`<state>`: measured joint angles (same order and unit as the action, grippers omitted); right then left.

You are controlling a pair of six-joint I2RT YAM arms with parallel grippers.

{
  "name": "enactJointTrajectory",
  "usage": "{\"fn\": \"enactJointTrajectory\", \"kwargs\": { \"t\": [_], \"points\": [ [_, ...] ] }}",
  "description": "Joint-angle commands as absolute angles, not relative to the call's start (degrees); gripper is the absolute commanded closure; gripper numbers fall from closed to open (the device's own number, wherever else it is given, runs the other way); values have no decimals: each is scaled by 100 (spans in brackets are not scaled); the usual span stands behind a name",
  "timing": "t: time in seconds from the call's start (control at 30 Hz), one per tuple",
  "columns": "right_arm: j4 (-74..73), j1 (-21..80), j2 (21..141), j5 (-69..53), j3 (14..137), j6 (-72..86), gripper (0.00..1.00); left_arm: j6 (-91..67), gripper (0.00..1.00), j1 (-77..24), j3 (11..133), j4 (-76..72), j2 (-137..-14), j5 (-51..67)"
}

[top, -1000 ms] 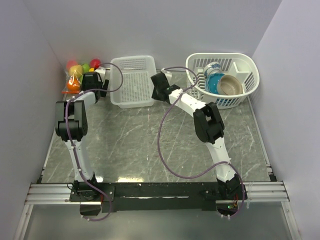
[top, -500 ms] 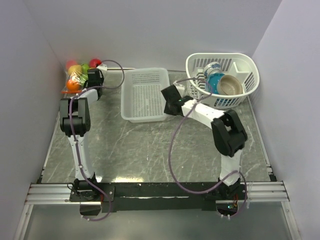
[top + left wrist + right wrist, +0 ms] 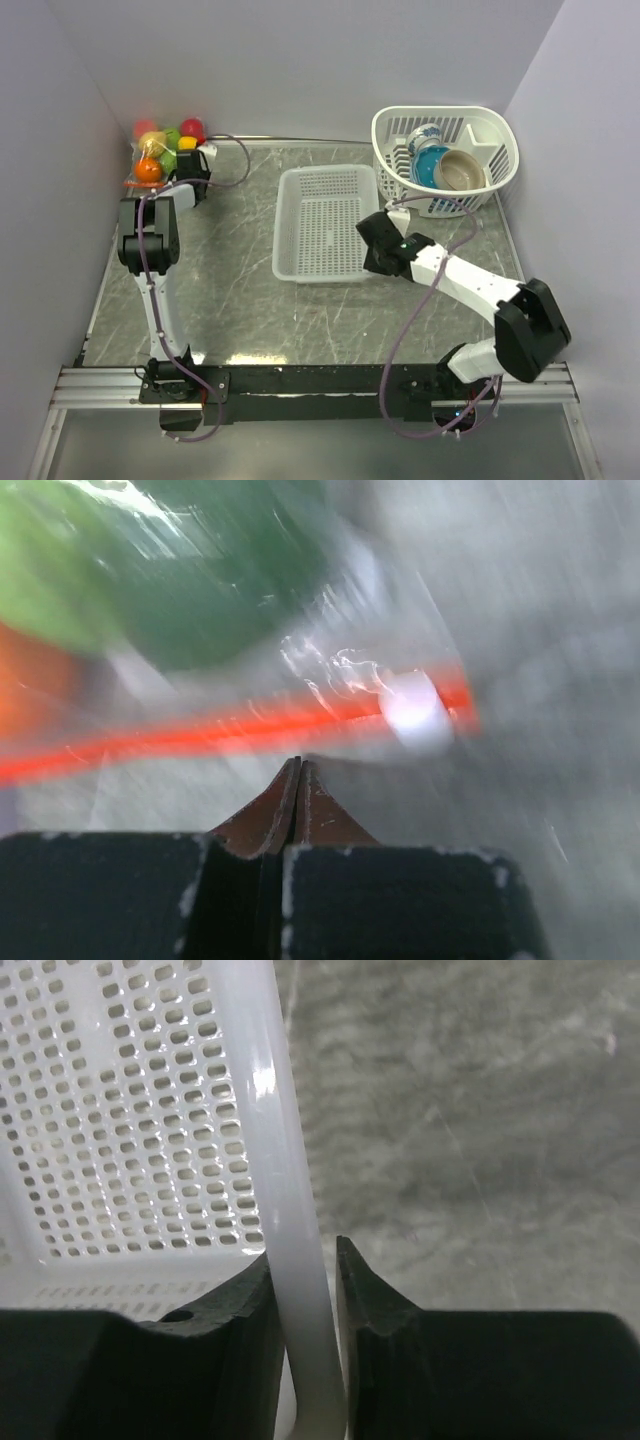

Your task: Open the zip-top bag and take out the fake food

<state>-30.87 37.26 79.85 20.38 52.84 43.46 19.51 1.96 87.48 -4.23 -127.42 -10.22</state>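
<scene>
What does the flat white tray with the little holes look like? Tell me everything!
The flat white tray is a shallow rectangle of shiny plastic, its floor and walls full of little holes under a smooth rim. It looks empty. It sits on the grey table, and the right gripper pinches its right rim, one finger each side.

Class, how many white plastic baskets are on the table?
2. A flat slotted basket mid-table, its rim between the right fingers; a rounded basket holding dishes, far right.

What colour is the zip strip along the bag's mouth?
Orange-red; the zip strip shows best in the left wrist view, though blurred.
</scene>
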Motion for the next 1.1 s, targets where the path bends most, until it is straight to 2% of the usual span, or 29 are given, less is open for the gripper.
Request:
{"fn": "enactJointTrajectory", "kwargs": {
  "t": [0.0, 0.03, 0.1, 0.13, 0.2, 0.23, 0.27, 0.3, 0.33, 0.4, 0.53, 0.63, 0.7, 0.93, 1.07],
  "points": [
    [-3401, 3858, 7507, 2346, 5221, 4447, 48, 1512, 99, 88, 8280, 228, -11508, -317],
    [-3427, 3858, 7480, 2390, 5238, 4439, 34, 1477, 99, 79, 8123, 333, -11322, -212],
    [-3480, 3858, 7410, 2513, 5282, 4403, 25, 1336, 99, 70, 7981, 683, -10727, 95],
    [-3489, 3850, 7383, 2540, 5300, 4377, 15, 1292, 99, 70, 7841, 790, -10523, 227],
    [-3489, 3858, 7278, 2610, 5396, 4307, 8, 1257, 99, 70, 7674, 966, -9901, 421],
    [-3463, 3885, 7234, 2654, 5423, 4263, 0, 1257, 99, 70, 7473, 915, -9714, 387],
    [-3402, 3902, 7172, 2680, 5466, 4219, 0, 1283, 99, 70, 7366, 801, -9547, 343],
    [-3367, 3920, 7059, 2689, 5475, 4167, 0, 1309, 88, 70, 7270, 669, -9354, 30],
    [-3288, 3937, 6988, 2672, 5502, 4140, 0, 1370, 74, 70, 7112, 276, -9325, -35],
    [-3235, 3964, 6830, 2654, 5546, 4078, 0, 1712, 39, 79, 6997, -191, -9560, -587],
    [-3199, 4104, 6592, 2786, 5616, 4052, 0, 2302, 33, 44, 7215, -325, -10387, -1080],
    [-3164, 4280, 6443, 2918, 5608, 4070, 0, 2767, 28, -254, 6901, -1123, -10713, -1353],
    [-3094, 4412, 6294, 3005, 5590, 4052, 0, 3058, 27, -456, 6891, -1581, -11002, -1616],
    [-2848, 4605, 6056, 3103, 5511, 3990, 0, 3225, 26, -624, 7961, -1783, -11891, -2047],
    [-2751, 4623, 6029, 3111, 5520, 3920, 0, 3689, 26, -721, 8068, -2486, -12234, -2451]
  ]
}}
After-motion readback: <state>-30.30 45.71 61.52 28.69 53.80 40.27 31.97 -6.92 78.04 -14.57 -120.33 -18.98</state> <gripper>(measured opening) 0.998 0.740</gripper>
